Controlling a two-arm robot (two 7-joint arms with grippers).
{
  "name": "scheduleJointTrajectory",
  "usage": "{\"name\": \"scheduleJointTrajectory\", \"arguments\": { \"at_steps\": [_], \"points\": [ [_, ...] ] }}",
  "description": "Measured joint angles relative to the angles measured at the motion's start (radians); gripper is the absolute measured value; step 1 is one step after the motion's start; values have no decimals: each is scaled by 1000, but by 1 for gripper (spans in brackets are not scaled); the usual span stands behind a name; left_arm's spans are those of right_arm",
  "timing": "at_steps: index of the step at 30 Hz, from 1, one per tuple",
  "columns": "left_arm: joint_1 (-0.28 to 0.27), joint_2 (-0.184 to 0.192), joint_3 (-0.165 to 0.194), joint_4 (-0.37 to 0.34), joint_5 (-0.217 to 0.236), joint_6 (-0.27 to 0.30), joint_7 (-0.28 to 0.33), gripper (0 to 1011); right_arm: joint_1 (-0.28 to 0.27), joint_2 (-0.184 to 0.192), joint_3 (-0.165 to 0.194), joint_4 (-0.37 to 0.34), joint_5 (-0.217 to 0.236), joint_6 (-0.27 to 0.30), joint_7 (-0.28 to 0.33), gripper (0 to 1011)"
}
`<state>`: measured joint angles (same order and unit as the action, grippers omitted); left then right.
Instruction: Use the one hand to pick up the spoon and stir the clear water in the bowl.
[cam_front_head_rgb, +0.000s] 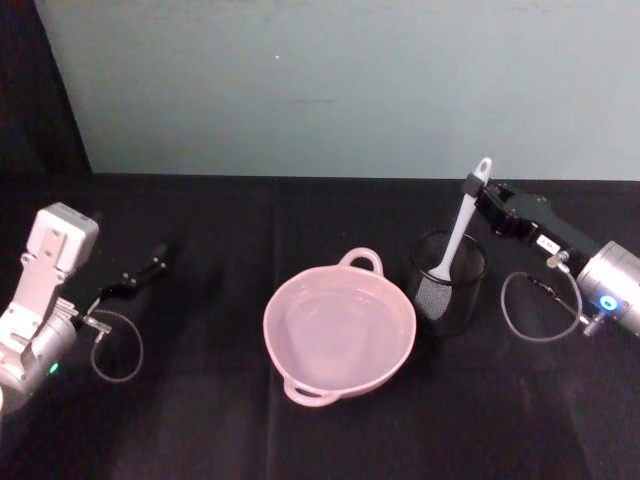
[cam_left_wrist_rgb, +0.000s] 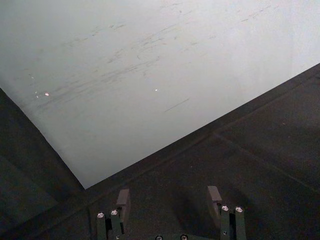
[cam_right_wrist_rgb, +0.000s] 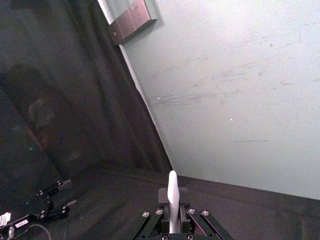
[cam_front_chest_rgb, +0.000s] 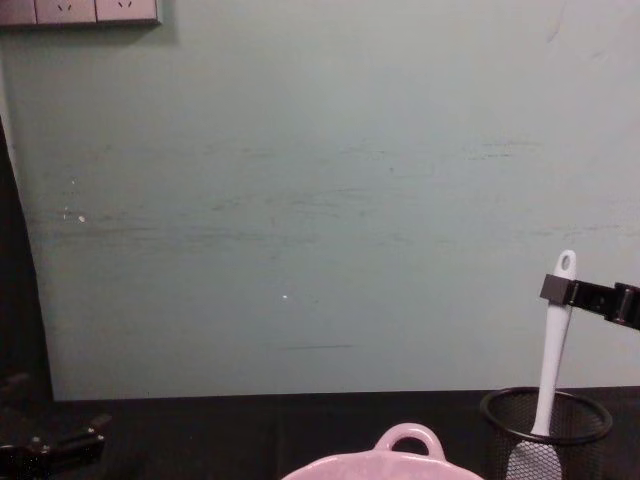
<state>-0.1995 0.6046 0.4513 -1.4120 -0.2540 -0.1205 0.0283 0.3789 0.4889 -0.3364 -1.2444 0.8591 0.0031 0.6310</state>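
Observation:
The pale pink bowl (cam_front_head_rgb: 290, 345) with clear water sits mid-table, its loop handle (cam_front_chest_rgb: 407, 436) facing the wall. To its right the white spoon (cam_front_head_rgb: 461, 232) stands upright in a black wire-mesh cup (cam_front_head_rgb: 470, 292), blade down inside the mesh. My right gripper (cam_front_head_rgb: 474, 190) reaches in from the right and is shut on the spoon's handle just below its holed end. The chest view shows this gripper (cam_front_chest_rgb: 556, 290) on the handle (cam_front_chest_rgb: 550, 360), and the right wrist view shows the handle (cam_right_wrist_rgb: 172, 197) pinched between the fingers. My left gripper (cam_front_head_rgb: 150, 266) is parked far left, open (cam_left_wrist_rgb: 168, 197).
A pale green wall (cam_front_head_rgb: 330, 80) closes the back of the black-clothed table (cam_front_head_rgb: 200, 420). The mesh cup (cam_front_chest_rgb: 590, 415) stands close beside the bowl's right rim. Cables loop beside both wrists. Wall sockets (cam_front_chest_rgb: 80, 10) sit high up on the left.

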Motion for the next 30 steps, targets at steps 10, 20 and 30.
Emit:
{"name": "scheduleJointTrajectory", "arguments": {
  "at_steps": [10, 20, 30],
  "points": [
    [0, 0, 0, 0, 0, 0, 0, 1005, -6, -22, 11, 38, 44, 8, -2, 188],
    [0, 0, 0, 0, 0, 0, 0, 1005, -2, -26, 11, 73, 60, 20, -12, 488],
    [0, 0, 0, 0, 0, 0, 0, 1005, 6, -25, 8, 104, 46, 21, -29, 823]
  ]
}}
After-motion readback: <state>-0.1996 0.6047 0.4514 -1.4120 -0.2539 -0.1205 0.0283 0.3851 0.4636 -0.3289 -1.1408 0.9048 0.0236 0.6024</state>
